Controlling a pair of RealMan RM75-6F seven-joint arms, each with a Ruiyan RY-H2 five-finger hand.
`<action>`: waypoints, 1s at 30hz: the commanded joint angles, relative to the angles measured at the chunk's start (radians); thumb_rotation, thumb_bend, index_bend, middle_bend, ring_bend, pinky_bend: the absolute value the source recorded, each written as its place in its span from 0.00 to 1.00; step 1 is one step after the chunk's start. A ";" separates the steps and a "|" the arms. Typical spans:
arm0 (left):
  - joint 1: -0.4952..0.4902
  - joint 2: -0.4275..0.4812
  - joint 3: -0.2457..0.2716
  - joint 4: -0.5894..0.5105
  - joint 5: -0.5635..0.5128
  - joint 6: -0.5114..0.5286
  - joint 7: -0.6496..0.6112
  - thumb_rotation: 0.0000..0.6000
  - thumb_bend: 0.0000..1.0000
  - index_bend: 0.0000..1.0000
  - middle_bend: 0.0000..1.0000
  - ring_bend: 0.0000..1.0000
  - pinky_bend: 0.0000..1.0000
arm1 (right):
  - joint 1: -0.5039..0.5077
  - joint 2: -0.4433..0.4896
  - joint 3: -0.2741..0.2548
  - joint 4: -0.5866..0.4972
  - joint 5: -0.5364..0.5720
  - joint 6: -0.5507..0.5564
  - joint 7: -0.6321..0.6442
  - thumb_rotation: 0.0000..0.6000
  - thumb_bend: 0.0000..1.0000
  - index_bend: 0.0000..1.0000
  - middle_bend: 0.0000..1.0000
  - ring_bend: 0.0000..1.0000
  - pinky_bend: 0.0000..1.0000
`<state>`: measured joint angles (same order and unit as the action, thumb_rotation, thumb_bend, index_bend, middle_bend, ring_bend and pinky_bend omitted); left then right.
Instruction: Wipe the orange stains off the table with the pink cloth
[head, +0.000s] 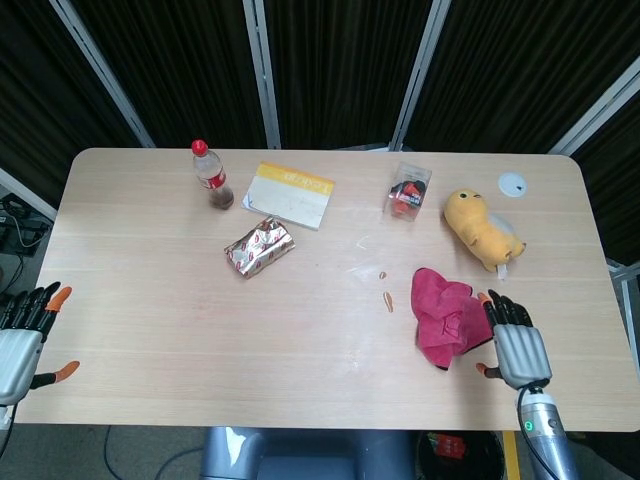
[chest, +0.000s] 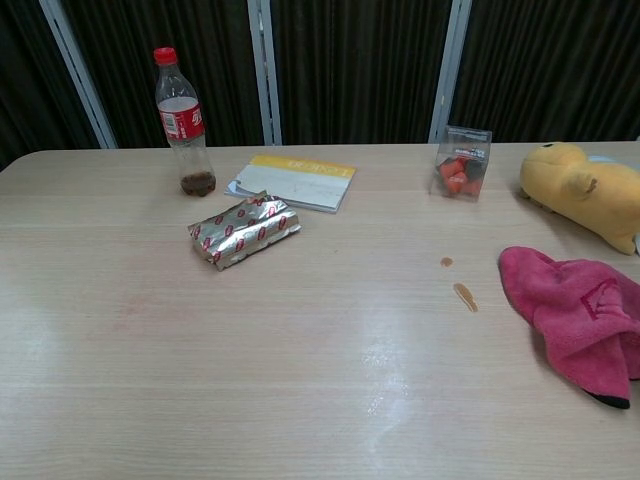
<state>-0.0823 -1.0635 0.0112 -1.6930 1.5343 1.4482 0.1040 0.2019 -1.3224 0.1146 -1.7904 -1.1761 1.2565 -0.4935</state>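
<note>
The pink cloth (head: 450, 317) (chest: 576, 309) lies crumpled on the right part of the table. Two orange stains mark the wood just left of it: a long smear (head: 388, 300) (chest: 465, 296) and a small dot (head: 382, 275) (chest: 446, 262). My right hand (head: 515, 341) hovers at the cloth's right edge, palm down with fingers spread and nothing in it. My left hand (head: 22, 340) stays off the table's near left corner, fingers apart and empty. Neither hand shows in the chest view.
A yellow plush toy (head: 481, 228) lies behind the cloth. A clear box of red things (head: 409, 191), a yellow-edged notebook (head: 289, 195), a cola bottle (head: 211, 176) and a foil snack pack (head: 259, 247) stand across the back half. A white disc (head: 512, 183) sits far right.
</note>
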 joint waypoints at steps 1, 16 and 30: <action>-0.002 0.002 -0.001 0.000 -0.005 -0.005 -0.007 1.00 0.00 0.00 0.00 0.00 0.00 | 0.038 -0.068 0.027 0.059 0.067 -0.026 -0.041 1.00 0.00 0.02 0.00 0.00 0.10; -0.016 0.003 0.000 -0.001 -0.017 -0.038 -0.023 1.00 0.00 0.00 0.00 0.00 0.00 | 0.129 -0.175 0.060 0.204 0.218 -0.109 -0.082 1.00 0.02 0.03 0.00 0.00 0.10; -0.021 0.001 -0.001 0.005 -0.024 -0.044 -0.020 1.00 0.00 0.00 0.00 0.00 0.00 | 0.193 -0.240 0.060 0.334 0.291 -0.168 -0.097 1.00 0.19 0.13 0.01 0.00 0.13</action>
<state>-0.1032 -1.0622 0.0103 -1.6881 1.5103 1.4038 0.0839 0.3911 -1.5578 0.1743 -1.4631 -0.8894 1.0924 -0.5932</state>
